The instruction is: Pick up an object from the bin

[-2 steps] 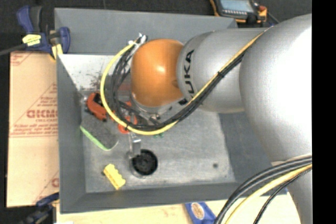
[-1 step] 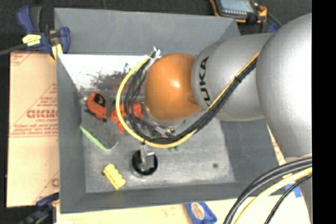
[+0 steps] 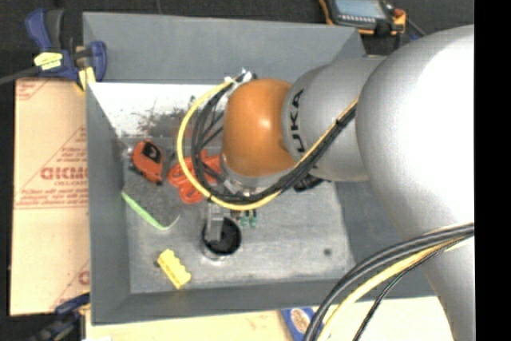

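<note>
My gripper point(image 3: 216, 224) hangs low over the front middle of the bin floor, under the arm's wrist. Right beneath it lies a dark round thing point(image 3: 225, 243), partly hidden by the gripper, and I cannot tell whether the two touch. Just to the left an orange-red plastic piece point(image 3: 194, 178) lies half under the cables. Further left sits an orange and black tape measure point(image 3: 147, 160). A thin light-green stick point(image 3: 147, 212) lies slanted on the floor at the left.
A yellow block point(image 3: 173, 268) rests near the bin's front left corner. The arm with its orange cover and yellow cables covers the bin's middle and right. Dark specks lie along the back left wall.
</note>
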{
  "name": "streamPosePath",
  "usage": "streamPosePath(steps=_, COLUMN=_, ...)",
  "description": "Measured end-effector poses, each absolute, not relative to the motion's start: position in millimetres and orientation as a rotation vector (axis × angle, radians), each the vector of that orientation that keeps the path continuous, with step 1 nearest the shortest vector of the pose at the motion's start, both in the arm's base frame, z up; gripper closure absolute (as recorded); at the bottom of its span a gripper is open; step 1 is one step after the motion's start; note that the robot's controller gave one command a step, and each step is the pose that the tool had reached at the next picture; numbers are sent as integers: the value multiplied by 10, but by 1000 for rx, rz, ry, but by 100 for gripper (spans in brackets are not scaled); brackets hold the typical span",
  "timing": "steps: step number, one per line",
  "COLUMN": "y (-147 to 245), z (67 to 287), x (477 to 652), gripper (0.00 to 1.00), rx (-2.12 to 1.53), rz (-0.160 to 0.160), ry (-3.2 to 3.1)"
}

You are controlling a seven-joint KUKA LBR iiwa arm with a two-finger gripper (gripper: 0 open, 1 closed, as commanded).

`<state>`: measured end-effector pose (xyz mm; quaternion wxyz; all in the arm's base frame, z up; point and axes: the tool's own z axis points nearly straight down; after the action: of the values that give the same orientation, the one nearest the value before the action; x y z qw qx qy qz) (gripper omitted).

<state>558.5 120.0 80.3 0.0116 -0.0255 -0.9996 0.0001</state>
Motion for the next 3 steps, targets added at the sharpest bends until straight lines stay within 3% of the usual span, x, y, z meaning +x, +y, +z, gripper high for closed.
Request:
streamPosePath(steps=1, y=1177, z=724, x=5607, gripper=0, rx=-88, rz=-3, ry=-3146)
streamPosePath(steps=2, y=1176, z=723, x=5607, gripper=0, rx=-90, rz=-3, ry=-3145)
streamPosePath(steps=3, y=889, z=724, x=5146, gripper=0, rx=26, rz=-2, ry=-3148)
